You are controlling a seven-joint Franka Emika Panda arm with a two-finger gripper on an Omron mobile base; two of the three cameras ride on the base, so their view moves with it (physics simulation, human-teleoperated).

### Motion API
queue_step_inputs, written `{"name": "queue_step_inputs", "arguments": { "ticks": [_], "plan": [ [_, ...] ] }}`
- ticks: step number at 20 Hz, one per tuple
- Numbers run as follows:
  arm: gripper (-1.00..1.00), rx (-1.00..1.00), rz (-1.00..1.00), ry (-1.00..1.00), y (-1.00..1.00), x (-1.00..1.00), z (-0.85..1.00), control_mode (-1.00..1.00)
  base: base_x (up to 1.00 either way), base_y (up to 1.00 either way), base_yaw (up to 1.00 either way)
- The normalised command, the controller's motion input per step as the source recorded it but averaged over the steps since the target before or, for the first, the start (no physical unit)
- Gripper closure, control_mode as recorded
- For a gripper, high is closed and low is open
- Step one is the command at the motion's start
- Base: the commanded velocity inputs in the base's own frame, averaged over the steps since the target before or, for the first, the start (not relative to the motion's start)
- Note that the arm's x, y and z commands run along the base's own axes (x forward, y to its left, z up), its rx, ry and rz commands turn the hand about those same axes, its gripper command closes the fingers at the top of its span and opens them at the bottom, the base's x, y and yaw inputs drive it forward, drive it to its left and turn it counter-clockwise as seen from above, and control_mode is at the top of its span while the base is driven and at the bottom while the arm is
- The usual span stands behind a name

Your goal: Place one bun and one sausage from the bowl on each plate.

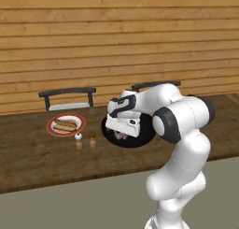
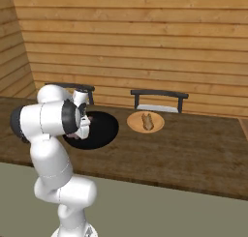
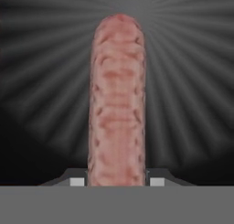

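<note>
The salt shaker (image 1: 78, 140) and pepper shaker (image 1: 92, 139) stand just beside each other on the table (image 1: 37, 162), between the red-rimmed plate (image 1: 66, 125) and the black bowl (image 1: 140, 140), narrowing that path. Two chair backs (image 2: 159, 94) line the far edge. Open tabletop lies between bowl and tan plate (image 2: 145, 122).

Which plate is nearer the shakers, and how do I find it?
Look along the long wooden table in front of the plank wall, to the left of the black bowl. There lies the white plate with a red rim, beside two small shakers. The other plate is plain tan-orange.
</note>
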Motion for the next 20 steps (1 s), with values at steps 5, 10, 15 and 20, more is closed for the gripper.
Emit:
{"name": "queue_step_inputs", "arguments": {
  "ticks": [5,10,15,20],
  "plan": [
    [1.00,0.00,0.02,-0.10,-0.24,-0.40,0.50,-1.00,0.00,0.00,0.00],
    [1.00,-0.09,0.19,-0.13,-0.65,-0.38,1.00,-1.00,0.00,0.00,0.00],
    [1.00,-0.29,0.26,0.00,-0.50,-0.04,0.95,-1.00,0.00,0.00,0.00],
    [1.00,-0.19,0.23,-0.07,-0.64,-0.02,0.53,-1.00,0.00,0.00,0.00]
  ]
}}
